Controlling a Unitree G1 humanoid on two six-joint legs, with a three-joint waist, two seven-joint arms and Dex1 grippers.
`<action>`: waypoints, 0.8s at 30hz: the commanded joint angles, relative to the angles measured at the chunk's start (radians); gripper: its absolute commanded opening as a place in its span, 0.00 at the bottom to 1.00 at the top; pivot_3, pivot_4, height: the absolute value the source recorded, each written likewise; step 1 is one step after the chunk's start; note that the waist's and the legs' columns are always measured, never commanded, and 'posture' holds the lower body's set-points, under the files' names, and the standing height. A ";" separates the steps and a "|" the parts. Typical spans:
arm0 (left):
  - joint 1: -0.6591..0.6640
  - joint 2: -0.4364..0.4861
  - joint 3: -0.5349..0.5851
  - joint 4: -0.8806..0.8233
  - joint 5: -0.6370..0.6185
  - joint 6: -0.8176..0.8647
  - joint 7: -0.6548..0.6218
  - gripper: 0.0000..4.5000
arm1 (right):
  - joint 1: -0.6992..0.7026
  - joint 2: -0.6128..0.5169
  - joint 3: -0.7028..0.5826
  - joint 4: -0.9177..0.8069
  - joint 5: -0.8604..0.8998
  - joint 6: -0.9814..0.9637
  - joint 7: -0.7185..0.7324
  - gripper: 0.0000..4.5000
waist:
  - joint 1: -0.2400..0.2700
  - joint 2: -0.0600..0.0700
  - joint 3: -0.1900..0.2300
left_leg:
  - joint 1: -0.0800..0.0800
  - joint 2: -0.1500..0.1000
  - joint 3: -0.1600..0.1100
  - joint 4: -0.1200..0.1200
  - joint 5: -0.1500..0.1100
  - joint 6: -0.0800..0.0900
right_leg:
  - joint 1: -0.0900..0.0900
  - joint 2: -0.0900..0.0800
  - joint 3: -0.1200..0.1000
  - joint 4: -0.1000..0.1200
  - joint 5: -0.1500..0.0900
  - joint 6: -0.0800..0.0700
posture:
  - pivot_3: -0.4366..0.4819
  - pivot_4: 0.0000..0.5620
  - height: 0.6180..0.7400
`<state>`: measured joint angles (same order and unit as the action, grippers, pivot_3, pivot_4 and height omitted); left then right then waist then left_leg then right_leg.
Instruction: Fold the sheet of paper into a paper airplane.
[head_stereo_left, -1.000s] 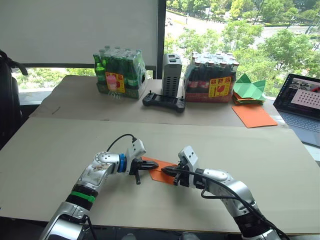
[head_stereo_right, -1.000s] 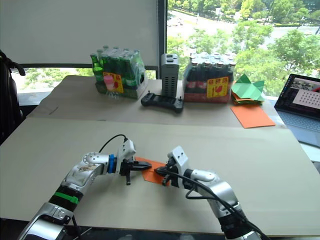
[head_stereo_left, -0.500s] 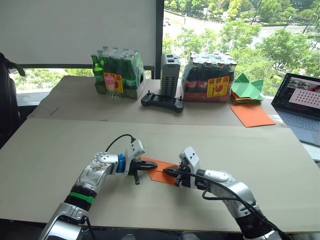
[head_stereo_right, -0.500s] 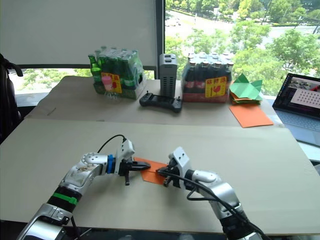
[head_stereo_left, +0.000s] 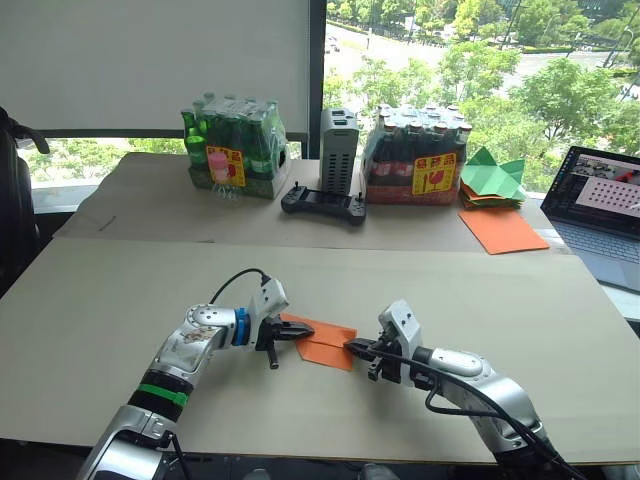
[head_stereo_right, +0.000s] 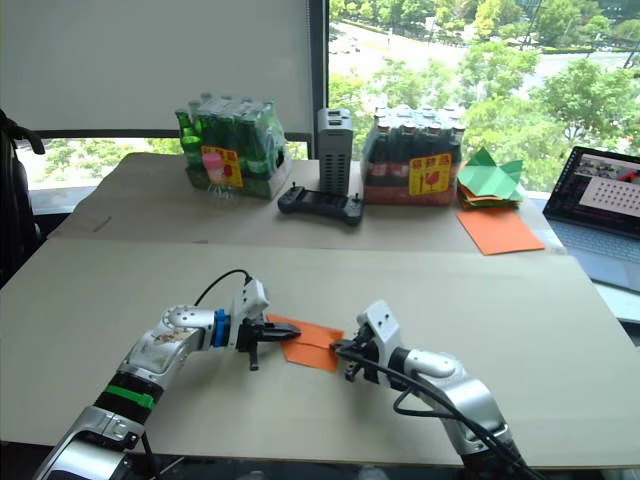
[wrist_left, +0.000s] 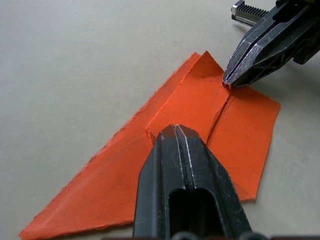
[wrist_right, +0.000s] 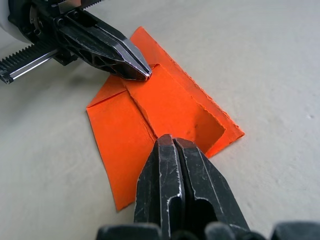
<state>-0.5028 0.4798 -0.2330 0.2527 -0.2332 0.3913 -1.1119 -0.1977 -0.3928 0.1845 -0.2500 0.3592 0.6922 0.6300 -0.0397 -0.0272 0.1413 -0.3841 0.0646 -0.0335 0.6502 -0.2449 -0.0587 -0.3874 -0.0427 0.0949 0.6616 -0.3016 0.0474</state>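
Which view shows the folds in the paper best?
The left wrist view: the paper lies flat as a layered wedge, its flap edges and creases plain, with the left gripper and right gripper shut, tips on it. The right wrist view shows the same layers from the opposite end. The eye views give a small orange patch between the grippers.

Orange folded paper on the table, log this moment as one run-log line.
orange folded paper sheet: flat on table, layered wedge | left gripper: shut, tip pressing paper | right gripper: shut, tip at paper's edge
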 joint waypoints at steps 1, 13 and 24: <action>0.016 0.005 -0.029 0.042 0.039 0.027 0.009 0.00 | -0.018 0.011 -0.016 0.033 -0.015 0.018 -0.036 0.01 | 0.000 0.000 0.000 | 0.000 0.000 0.000 0.000 0.000 0.000 | 0.000 0.000 0.000 0.000 0.000 0.000 | 0.48 0.27 1.00; 0.036 0.014 -0.025 0.022 0.035 0.034 0.012 0.00 | -0.037 -0.005 -0.038 0.092 -0.039 -0.005 -0.063 0.01 | 0.000 0.000 0.000 | 0.000 0.000 0.000 0.000 0.000 0.000 | 0.000 0.000 0.000 0.000 0.000 0.000 | 0.48 0.27 1.00; 0.033 0.007 -0.007 0.020 0.022 0.041 0.021 0.00 | -0.100 0.086 -0.210 0.068 0.111 0.002 -0.089 0.01 | 0.000 0.000 0.000 | -0.001 0.000 0.000 0.000 0.000 0.000 | 0.000 0.000 0.000 0.000 0.000 0.000 | 0.48 0.27 1.00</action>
<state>-0.4944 0.4781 -0.2260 0.2395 -0.2344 0.3949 -1.1089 -0.2673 -0.3170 0.0284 -0.1365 0.4161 0.6887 0.5446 -0.0401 -0.0267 0.1414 -0.3849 0.0646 -0.0335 0.6499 -0.2450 -0.0585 -0.3877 -0.0427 0.0950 0.6611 -0.3016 0.0473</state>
